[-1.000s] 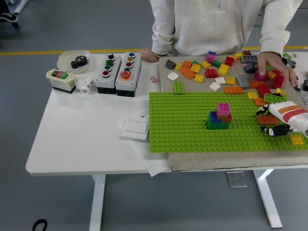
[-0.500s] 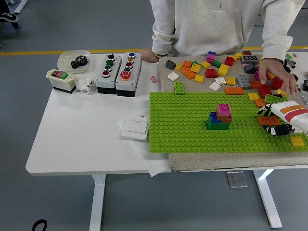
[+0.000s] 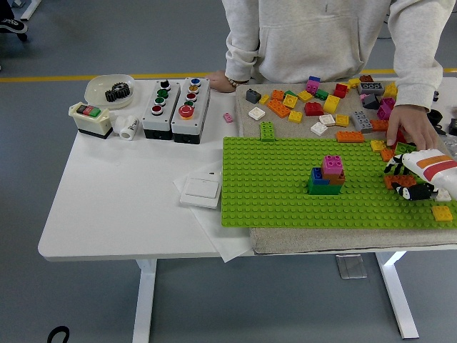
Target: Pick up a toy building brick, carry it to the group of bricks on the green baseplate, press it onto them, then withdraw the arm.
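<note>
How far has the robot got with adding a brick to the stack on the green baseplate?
Done: a small brick stack already stands on the green baseplate. In hand: the right hand is at the plate's right edge, over an orange brick; whether it grips it cannot be told. A person's hand rests among loose bricks just behind. Left: carrying, pressing on, withdrawing.

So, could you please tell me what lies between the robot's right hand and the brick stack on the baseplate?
Head view: only bare studs of the green baseplate separate the right hand from the brick stack.
</note>
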Robot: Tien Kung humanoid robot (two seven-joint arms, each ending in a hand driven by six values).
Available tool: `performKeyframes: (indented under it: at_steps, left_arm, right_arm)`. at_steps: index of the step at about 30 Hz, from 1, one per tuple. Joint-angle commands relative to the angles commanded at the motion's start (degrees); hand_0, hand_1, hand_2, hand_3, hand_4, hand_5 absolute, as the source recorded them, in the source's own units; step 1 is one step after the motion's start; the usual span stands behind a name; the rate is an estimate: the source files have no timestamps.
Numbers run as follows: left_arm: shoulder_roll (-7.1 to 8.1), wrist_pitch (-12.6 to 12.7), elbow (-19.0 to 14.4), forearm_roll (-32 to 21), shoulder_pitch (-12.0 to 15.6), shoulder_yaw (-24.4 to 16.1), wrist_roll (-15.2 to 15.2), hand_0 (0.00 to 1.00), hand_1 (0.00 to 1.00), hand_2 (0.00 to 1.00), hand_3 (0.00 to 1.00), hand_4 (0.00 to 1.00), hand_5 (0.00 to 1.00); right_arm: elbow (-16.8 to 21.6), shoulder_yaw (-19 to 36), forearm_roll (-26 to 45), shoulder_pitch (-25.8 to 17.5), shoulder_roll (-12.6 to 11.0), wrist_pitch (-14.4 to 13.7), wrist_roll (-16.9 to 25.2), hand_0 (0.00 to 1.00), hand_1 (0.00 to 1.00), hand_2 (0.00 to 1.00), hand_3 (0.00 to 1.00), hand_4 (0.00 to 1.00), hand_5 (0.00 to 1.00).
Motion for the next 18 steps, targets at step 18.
performKeyframes:
  at_steps: [18]
  left_arm:
    - [0.02, 0.0, 0.1, 0.0, 0.1, 0.1, -0.1, 0.847, 0.835, 0.841, 0.643, 0.723, 0.619]
  right_arm:
    - [1.6, 1.2, -0.6, -0.1, -0.9, -0.2, 0.4, 0.303, 0.394, 0.477, 0.601, 0.551, 0.126]
